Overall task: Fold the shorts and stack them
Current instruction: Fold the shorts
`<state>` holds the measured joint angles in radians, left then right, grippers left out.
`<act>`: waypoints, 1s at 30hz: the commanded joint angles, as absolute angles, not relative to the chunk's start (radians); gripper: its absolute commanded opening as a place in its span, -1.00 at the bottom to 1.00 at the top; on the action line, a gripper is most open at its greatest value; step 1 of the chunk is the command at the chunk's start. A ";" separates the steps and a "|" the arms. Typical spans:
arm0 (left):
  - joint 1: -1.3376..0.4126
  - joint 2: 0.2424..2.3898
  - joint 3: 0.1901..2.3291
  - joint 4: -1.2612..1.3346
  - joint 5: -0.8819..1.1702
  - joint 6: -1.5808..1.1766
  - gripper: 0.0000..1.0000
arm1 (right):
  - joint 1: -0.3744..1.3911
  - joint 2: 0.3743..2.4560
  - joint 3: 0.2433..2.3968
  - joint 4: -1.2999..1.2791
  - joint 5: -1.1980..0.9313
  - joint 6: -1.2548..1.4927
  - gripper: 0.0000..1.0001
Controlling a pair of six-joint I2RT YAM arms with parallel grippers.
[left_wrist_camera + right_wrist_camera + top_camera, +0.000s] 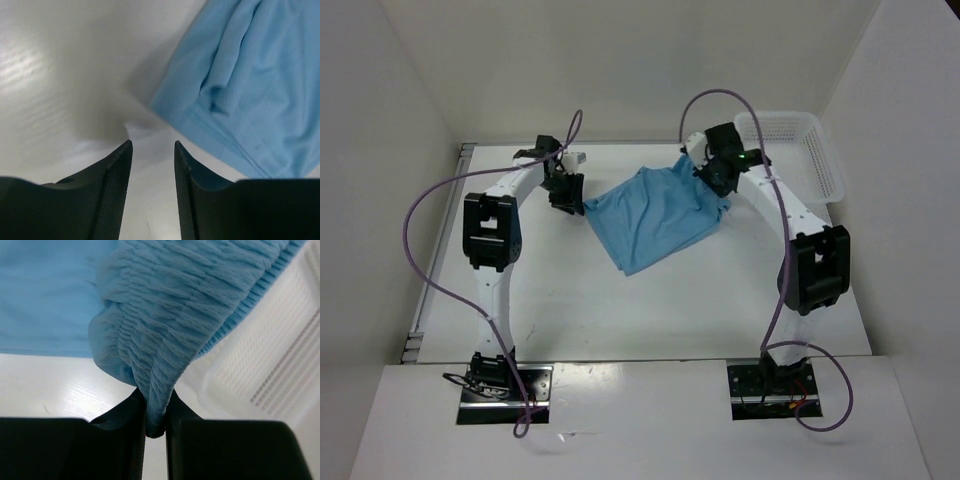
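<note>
The light sky-blue shorts (pixel 655 215) lie spread at the middle of the table's far half. My right gripper (pixel 718 178) is at their right upper corner, shut on the gathered elastic waistband (pixel 165 340), which bunches between its fingers (pixel 155 412). My left gripper (pixel 567 197) is open and empty, just left of the shorts' left corner (pixel 167 102), a little short of the cloth (pixel 250 85), with only bare table between its fingers (pixel 152 147). The drawstring is not visible.
A white mesh basket (pixel 805 150) stands at the far right corner, close behind my right gripper; it also shows in the right wrist view (pixel 270 365). White walls enclose the table on the left, back and right.
</note>
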<state>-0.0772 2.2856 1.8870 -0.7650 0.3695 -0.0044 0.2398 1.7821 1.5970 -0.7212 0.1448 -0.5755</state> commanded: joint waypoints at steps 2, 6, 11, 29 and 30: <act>-0.109 2.388 1.994 -0.781 0.356 0.000 -0.10 | 0.412 1.819 1.660 -0.699 0.244 -0.653 -1.00; -0.120 2.414 2.014 -0.781 0.345 0.000 -0.37 | 0.529 1.867 1.670 -0.689 0.268 -0.664 -1.00; -0.120 2.457 2.069 -0.799 0.345 0.000 -0.64 | 0.711 1.940 1.718 -0.689 0.279 -0.673 -1.00; -0.095 2.485 2.153 -0.818 0.331 0.000 -0.64 | 0.890 2.030 2.041 -0.819 -0.161 -0.470 0.38; -0.095 2.485 2.164 -0.827 0.331 0.000 -0.54 | 0.890 2.029 2.087 -0.828 -0.237 -0.457 0.41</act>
<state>-0.1169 2.4462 2.1193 -0.8120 0.3634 -0.0067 0.8745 2.0678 1.9461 -0.7876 0.0059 -0.5259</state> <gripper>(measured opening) 0.212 0.693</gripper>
